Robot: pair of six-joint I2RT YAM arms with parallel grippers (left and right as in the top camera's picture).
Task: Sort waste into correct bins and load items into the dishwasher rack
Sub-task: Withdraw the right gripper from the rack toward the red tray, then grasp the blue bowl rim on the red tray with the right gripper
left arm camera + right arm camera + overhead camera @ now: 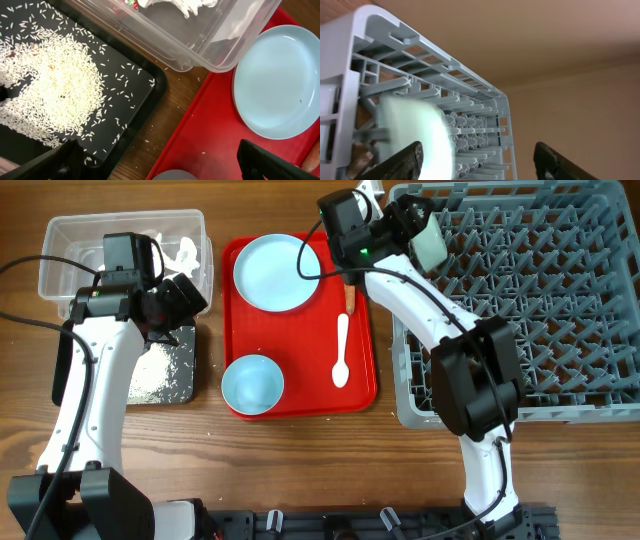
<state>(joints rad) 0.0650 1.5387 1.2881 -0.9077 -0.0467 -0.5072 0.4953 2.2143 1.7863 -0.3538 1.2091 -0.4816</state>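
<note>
My right gripper (408,225) (477,155) is open over the far-left corner of the grey dishwasher rack (530,290) (445,75). The pale green bowl (431,244) (415,135) is blurred beside its left finger, among the pegs. My left gripper (180,300) (160,157) is open and empty, between the black tray (192,345) (135,85) holding rice (55,85) and the red tray. The clear tub (60,240) (220,45) holds white scraps (185,252) and the red-and-white wrapper (131,4). The blue plate (277,272) (280,80), blue bowl (252,384), spoon (341,352) and carrot stick (350,298) lie on the red tray. The yellow cup is out of view.
The flat red serving tray (370,380) (210,130) sits between the bins and the rack. A strip of bare wood (160,125) with stray rice grains separates the black tray from the red tray. The rack fills the right side.
</note>
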